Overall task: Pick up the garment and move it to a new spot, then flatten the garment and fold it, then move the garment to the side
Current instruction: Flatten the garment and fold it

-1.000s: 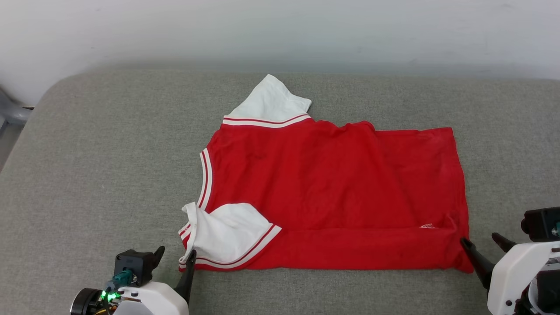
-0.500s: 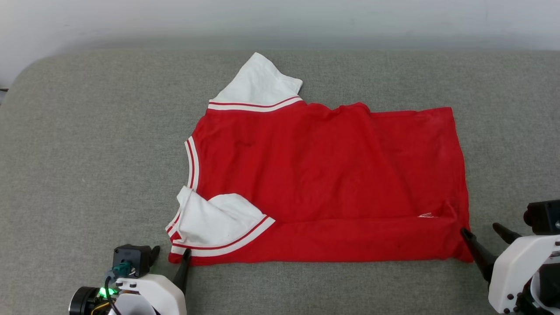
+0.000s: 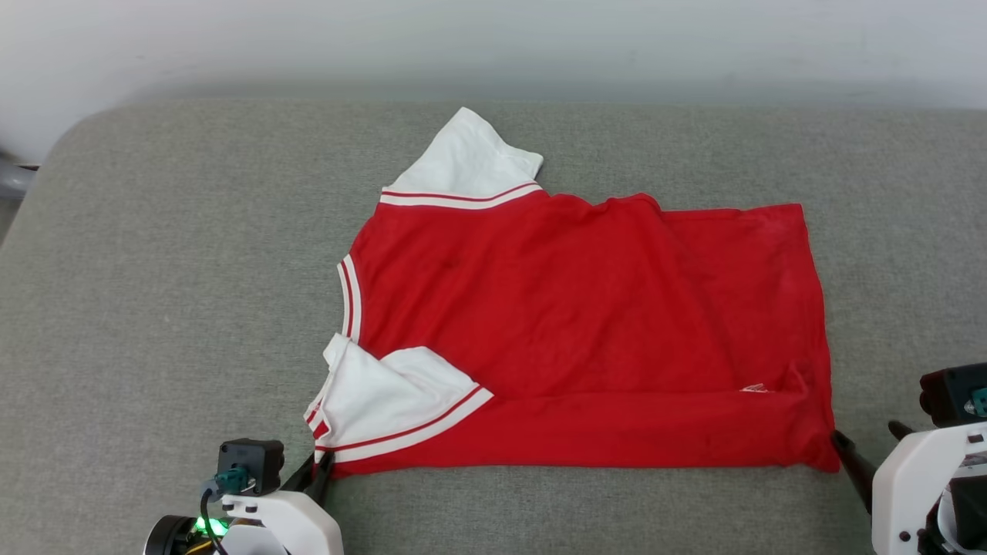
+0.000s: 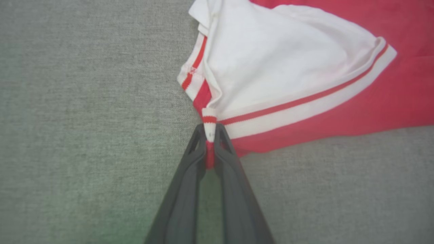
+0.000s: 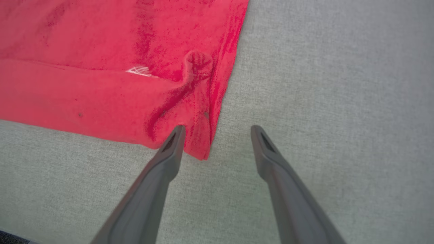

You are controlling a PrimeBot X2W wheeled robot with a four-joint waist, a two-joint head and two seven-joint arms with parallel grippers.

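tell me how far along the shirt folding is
Done: the shirt lies spread on the grey cushion, its near edge turned over. In hand: the left tool is shut on the near sleeve's trim; the right tool is open at the hem corner. Left: more folding (the far sleeve sticks out), then moving it aside.

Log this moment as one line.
left end effector: shut on garment sleeve trim | right end effector: open at hem corner

Left pincer (image 4: 210, 131) now clamped on garment (image 3: 586, 324) corner.
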